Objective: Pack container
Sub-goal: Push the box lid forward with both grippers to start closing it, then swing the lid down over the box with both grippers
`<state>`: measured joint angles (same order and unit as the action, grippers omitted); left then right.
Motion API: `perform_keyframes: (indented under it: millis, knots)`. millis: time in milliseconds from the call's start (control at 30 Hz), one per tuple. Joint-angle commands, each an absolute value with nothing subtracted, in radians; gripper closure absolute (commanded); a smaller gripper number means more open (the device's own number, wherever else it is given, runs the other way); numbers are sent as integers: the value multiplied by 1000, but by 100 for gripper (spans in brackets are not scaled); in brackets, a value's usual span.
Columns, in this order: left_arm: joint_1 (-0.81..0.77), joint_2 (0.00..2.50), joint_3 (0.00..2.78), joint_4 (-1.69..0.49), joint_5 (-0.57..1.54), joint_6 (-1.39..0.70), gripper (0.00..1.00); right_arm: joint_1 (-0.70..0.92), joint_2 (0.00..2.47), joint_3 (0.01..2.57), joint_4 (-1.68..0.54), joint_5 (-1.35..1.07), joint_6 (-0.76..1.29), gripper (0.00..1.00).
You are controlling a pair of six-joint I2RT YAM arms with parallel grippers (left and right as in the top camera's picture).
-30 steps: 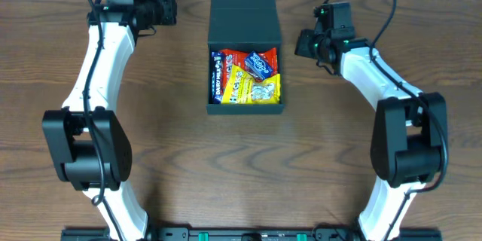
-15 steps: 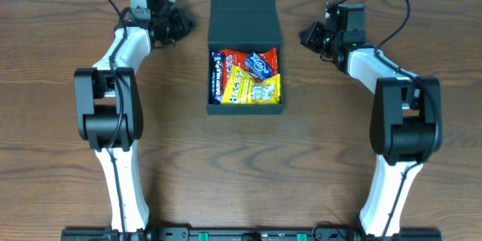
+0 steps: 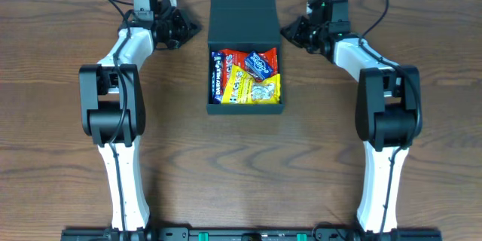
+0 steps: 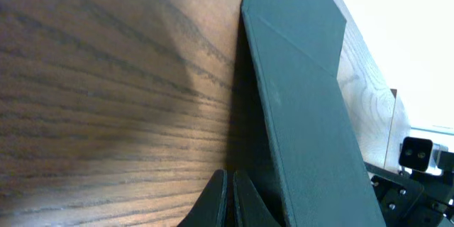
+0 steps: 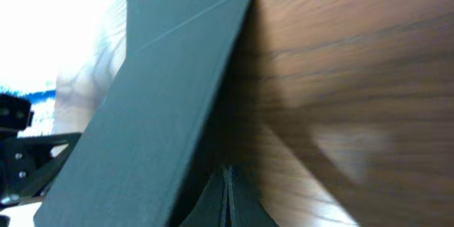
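Logged matte, rectangular cardboard container [image 3: 243,6] at far edge of grained wood tabletop [image 3: 324,143], flap flat; left gripper [image 4: 231,197] and right gripper [image 5: 228,193] pressed together, empty.

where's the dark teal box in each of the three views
Overhead: container, top centre, lid open, snacks inside.
Left wrist: container, a teal slab from top centre to bottom right.
Right wrist: container, a teal slab from top centre to bottom left.
Shared landmark: the wood-grain table beside it.
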<state>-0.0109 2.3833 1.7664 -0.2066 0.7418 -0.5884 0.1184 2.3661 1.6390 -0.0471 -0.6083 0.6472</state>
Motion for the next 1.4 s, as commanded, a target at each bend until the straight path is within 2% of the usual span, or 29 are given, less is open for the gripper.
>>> perform_keyframes:
  millis: [0,167,300,467,733,1367]
  knots:
    - [-29,2400,1789,-210,760,-607,94,136,2396,1660,-49,-636,682,99]
    - [-46,2400,1789,-228,780,-609,94,153,2410,1661,-41,-669,684,99]
    - [-47,2400,1789,-227,791,-606,94,162,2410,1662,52,-765,676,98]
    - [-46,2399,1791,-129,953,-599,94,156,2410,1662,80,-888,617,98]
    - [-44,2389,1798,-126,1042,-556,94,121,2409,1662,251,-1115,606,98]
    - [-43,2223,1798,-131,1026,-440,94,49,2368,1663,254,-1253,662,98]
